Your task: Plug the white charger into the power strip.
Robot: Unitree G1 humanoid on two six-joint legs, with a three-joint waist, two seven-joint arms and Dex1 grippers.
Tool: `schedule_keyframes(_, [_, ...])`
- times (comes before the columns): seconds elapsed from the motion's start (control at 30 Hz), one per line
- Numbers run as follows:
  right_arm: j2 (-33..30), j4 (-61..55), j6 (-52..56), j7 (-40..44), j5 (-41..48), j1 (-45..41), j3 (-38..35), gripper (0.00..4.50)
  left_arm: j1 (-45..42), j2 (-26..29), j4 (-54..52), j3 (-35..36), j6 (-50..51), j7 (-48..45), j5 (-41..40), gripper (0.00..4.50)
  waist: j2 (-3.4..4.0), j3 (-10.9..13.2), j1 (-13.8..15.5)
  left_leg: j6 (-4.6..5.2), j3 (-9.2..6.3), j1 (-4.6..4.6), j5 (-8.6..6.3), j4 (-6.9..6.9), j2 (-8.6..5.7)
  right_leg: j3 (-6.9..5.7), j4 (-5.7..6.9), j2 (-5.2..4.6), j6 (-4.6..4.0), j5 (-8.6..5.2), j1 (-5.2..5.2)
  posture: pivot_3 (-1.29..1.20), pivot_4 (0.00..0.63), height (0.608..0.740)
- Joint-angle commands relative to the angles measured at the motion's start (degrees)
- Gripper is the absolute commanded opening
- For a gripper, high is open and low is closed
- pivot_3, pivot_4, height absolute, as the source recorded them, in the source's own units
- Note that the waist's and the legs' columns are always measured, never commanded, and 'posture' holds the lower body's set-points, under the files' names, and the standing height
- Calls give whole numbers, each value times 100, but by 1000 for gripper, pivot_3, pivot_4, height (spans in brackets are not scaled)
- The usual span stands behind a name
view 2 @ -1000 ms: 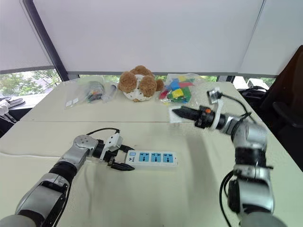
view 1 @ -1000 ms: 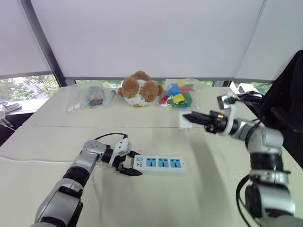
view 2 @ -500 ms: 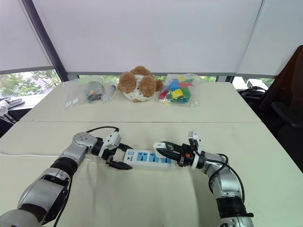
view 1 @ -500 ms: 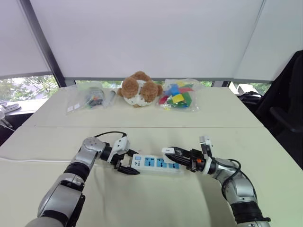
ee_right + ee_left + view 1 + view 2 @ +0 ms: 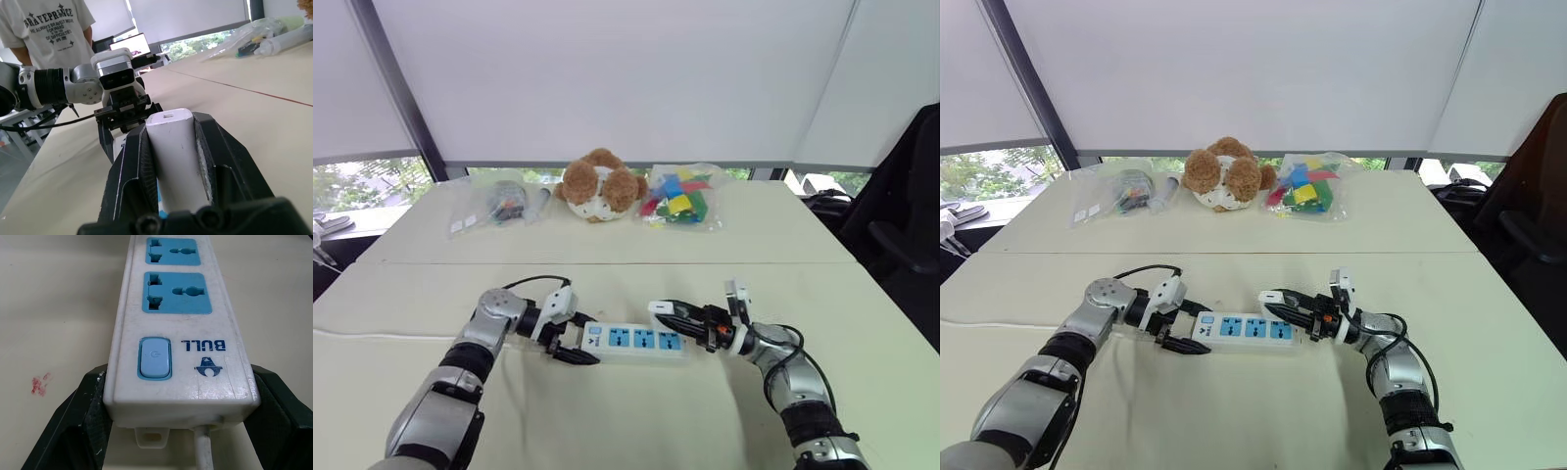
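Observation:
The white power strip (image 5: 636,340) with three blue sockets lies flat on the cream table (image 5: 607,411). My left gripper (image 5: 570,343) is shut on its switch end, one black finger (image 5: 73,421) on each long side of the power strip (image 5: 181,333). My right gripper (image 5: 668,313) is shut on the white charger (image 5: 662,309), held upright between the fingers just above the strip's right half. In the right wrist view the charger (image 5: 178,152) sits between the two fingers, standing upright.
At the back of the table sit a brown teddy bear (image 5: 600,184), a bag of coloured blocks (image 5: 680,196) and a clear bag of small items (image 5: 501,201). A black chair (image 5: 911,215) stands at the right. A person (image 5: 49,29) stands beyond the table's left end.
My right arm came down from high on the right, carrying the charger to the strip's right end, then settled closer over it. My left gripper kept its hold on the strip.

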Motion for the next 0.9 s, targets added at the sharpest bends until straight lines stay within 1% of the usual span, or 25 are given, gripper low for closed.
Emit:
schedule_keyframes(0.03, [-241,265,-58,-11,-133,251,16,688,76,180,-73,-53,0,-141,169,3037,-1,-1,2,0,0,1,0,0,0,0,0,0,0,0,1,0,150,739])
schedule_keyframes(0.3, [-338,458,-103,-129,-43,254,-23,688,71,142,-77,-79,16,-88,190,3037,-4,-2,12,0,0,27,0,-2,0,0,-6,0,0,-1,31,0,150,739])
schedule_keyframes(0.47, [-272,698,-299,-120,-79,350,24,688,37,134,-92,-69,40,-111,182,3037,-5,-3,11,1,0,77,-1,-16,0,0,-26,0,1,-3,83,0,150,739])
schedule_keyframes(0.6, [-251,935,-611,-28,-136,478,82,688,16,180,-54,-61,15,-119,210,3037,-17,-10,11,1,0,78,-1,-16,0,0,-26,0,1,-3,85,0,150,739])
schedule_keyframes(0.8, [-293,1373,-670,109,-185,493,226,688,34,219,-76,-54,35,-153,211,3037,-39,-24,11,1,0,83,-1,-16,1,0,-26,0,1,-3,90,0,150,739])
schedule_keyframes(0.9, [-309,1621,-741,191,-193,486,275,688,65,238,-93,-49,27,-158,212,3037,-62,-39,11,1,0,87,-1,-17,2,-1,-26,1,0,-3,93,0,150,739])
